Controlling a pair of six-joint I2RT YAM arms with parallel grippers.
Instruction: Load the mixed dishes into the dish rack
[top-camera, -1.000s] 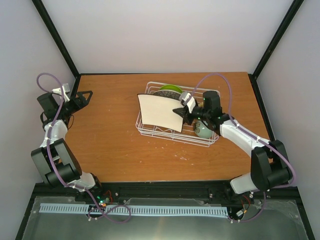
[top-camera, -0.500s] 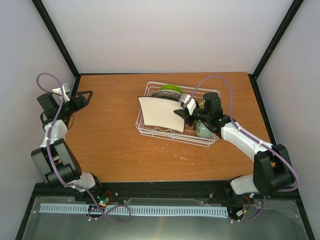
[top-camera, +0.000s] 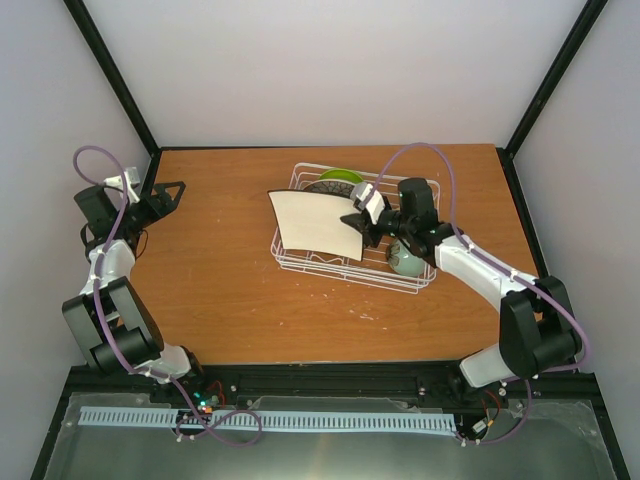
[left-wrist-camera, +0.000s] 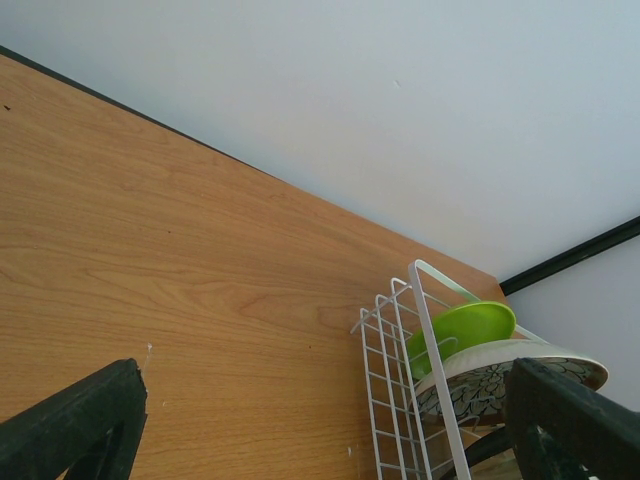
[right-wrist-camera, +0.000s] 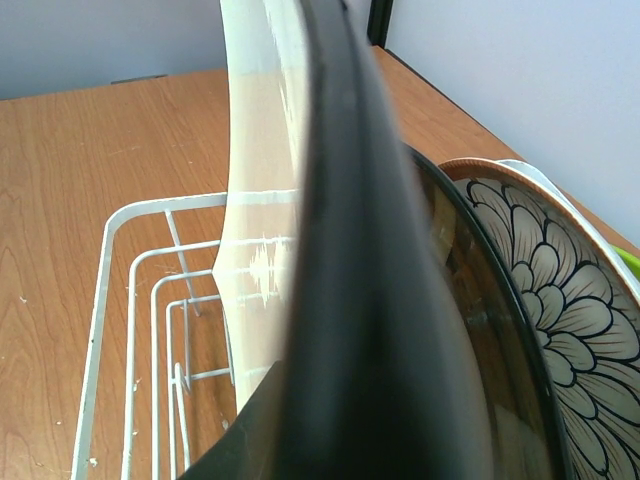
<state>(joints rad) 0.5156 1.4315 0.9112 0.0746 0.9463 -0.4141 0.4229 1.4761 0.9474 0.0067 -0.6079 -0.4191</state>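
Slowly lower the flat white square plate, held tight in your right end effector, straight down between the wavy wires of the white wire dish rack.

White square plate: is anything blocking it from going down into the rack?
Nothing visible. The right gripper holds the white square plate over bare wires of the dish rack. The dark-rimmed cream plate stands close beside it.

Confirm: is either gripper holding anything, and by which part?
Right gripper is shut on the white square plate, pinching the plate's edge nearest that arm. Left gripper is open and holds nothing.
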